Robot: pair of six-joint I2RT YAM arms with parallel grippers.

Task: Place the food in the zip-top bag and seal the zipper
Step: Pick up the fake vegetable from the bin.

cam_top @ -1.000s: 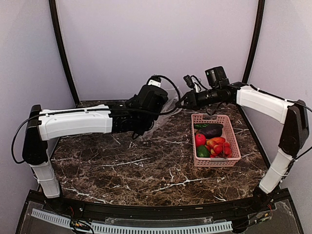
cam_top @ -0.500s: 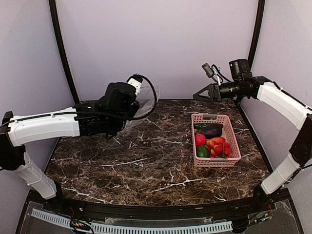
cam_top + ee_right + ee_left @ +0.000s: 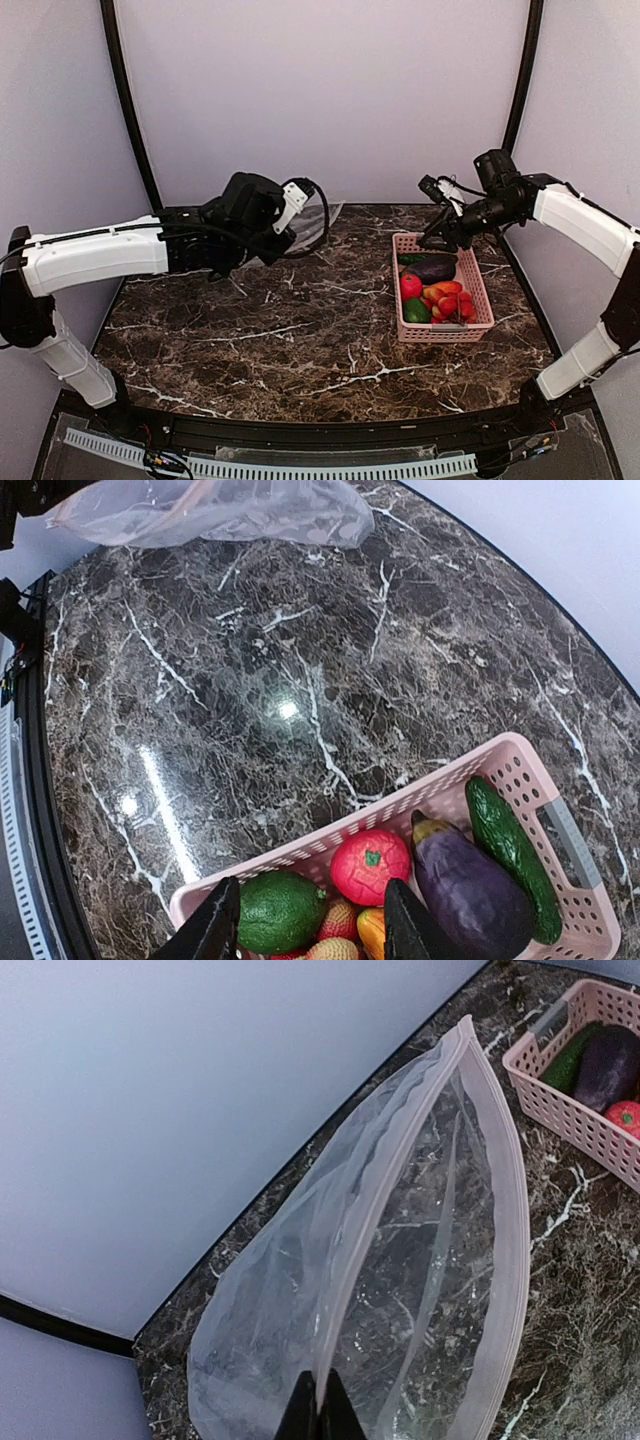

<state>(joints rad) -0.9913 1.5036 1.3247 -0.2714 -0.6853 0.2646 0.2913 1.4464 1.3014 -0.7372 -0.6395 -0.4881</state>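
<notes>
The zip-top bag point(image 3: 400, 1260) is pinched at its rim by the left gripper point(image 3: 320, 1410), fingertips pressed together, mouth gaping, near the table's point(image 3: 300, 340) far edge. The right gripper point(image 3: 312, 925) is held spread above the pink basket point(image 3: 480, 290), where eggplant point(image 3: 470, 885), cucumber point(image 3: 510, 845) and other food are seen.

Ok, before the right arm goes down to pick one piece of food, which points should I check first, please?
1. Left gripper shut on the zip-top bag rim: ok.
2. Bag mouth open, zipper strips apart: ok.
3. Right gripper open and empty: ok.
4. Right gripper above the pink basket: ok.
5. Eggplant lying on top, free to grasp: ok.
6. Bag bottom resting on the table: cannot tell.
</notes>
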